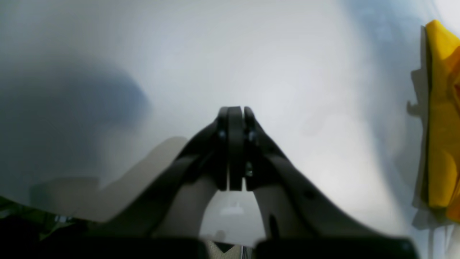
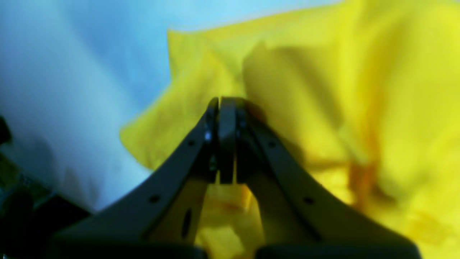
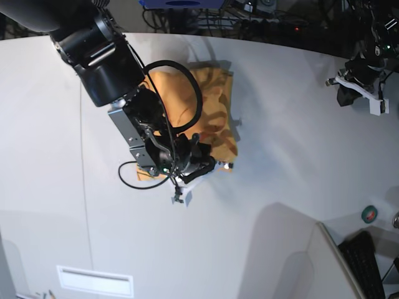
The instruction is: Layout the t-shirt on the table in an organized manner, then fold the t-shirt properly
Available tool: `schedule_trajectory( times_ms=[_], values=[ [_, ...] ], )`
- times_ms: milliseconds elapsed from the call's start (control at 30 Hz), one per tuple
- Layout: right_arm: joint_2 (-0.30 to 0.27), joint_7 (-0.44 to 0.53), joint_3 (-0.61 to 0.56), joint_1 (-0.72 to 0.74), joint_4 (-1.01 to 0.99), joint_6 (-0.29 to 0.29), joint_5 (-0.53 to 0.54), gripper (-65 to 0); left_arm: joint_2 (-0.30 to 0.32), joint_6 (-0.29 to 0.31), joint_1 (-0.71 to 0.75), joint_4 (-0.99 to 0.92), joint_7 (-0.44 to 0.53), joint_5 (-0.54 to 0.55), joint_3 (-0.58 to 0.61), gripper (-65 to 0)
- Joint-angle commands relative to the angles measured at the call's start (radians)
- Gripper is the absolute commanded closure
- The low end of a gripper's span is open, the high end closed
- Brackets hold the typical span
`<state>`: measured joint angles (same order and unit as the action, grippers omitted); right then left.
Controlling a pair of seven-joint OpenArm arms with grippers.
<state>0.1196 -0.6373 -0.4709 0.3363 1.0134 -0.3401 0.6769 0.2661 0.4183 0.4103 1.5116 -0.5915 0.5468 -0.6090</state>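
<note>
The orange t-shirt (image 3: pixel 212 106) lies wrinkled in a rough rectangle on the white table (image 3: pixel 280 187), near the far middle. My right arm (image 3: pixel 156 131) reaches over the t-shirt from the left. In the right wrist view, my right gripper (image 2: pixel 226 102) is shut, its tips close over the yellow-looking folds of the t-shirt (image 2: pixel 359 90); no fabric shows between the fingers. My left gripper (image 1: pixel 235 109) is shut over bare table (image 1: pixel 179 54), with nothing in it. Only an edge of the t-shirt (image 1: pixel 444 118) shows at that view's right border. My left arm (image 3: pixel 361 75) sits at the far right.
A black keyboard (image 3: pixel 363 256) and a small round green object (image 3: pixel 370 215) lie at the near right, beside a raised white panel (image 3: pixel 312 261). Cables and equipment (image 3: pixel 249 15) line the far edge. A thin dark seam (image 3: pixel 84 187) runs down the table's left side.
</note>
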Motion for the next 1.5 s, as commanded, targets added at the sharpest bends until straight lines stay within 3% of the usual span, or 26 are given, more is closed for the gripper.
schedule_trajectory(
  times_ms=[0,133,300,467,733,900,967,1233,1467],
  values=[
    [0.009,0.033,0.004,0.039,0.015,0.025,0.004,0.0,0.014,0.001,0.000,0.016,0.018,0.008,-0.007,0.0],
    [-0.014,0.029,0.002,0.031,0.126,0.072,0.000,0.0,0.014,0.001,-0.001,0.016,0.018,0.008,-0.007,0.0],
    [-0.080,-0.178,0.005,-0.052,0.313,-0.024,-0.001,0.0,0.014,0.001,-0.001,0.016,0.018,0.008,-0.007,0.0],
    [-0.122,-0.181,0.002,-0.139,0.344,-0.043,-0.001,0.0,0.014,0.001,-0.001,0.019,0.018,0.008,-0.009,0.0],
    [-0.108,-0.157,0.002,-0.154,0.289,-0.038,-0.001,0.0,0.014,0.001,-0.001,0.024,0.018,0.008,-0.009,0.0],
    [-0.054,-0.152,0.001,-0.131,0.241,-0.038,-0.003,0.0,0.014,0.001,0.000,0.024,0.018,0.008,-0.009,0.0],
    [-0.027,-0.152,-0.005,-0.113,0.201,-0.012,-0.003,0.0,0.014,0.001,0.000,0.024,0.018,0.008,-0.009,0.0],
    [0.001,-0.019,-0.194,-0.018,0.046,0.008,0.004,0.0,0.014,0.001,0.000,0.024,0.018,0.008,-0.009,0.0],
    [0.010,-0.022,-0.421,0.062,0.026,0.011,0.004,0.0,0.015,0.001,-0.004,0.024,0.018,0.008,-0.009,0.0]
  ],
)
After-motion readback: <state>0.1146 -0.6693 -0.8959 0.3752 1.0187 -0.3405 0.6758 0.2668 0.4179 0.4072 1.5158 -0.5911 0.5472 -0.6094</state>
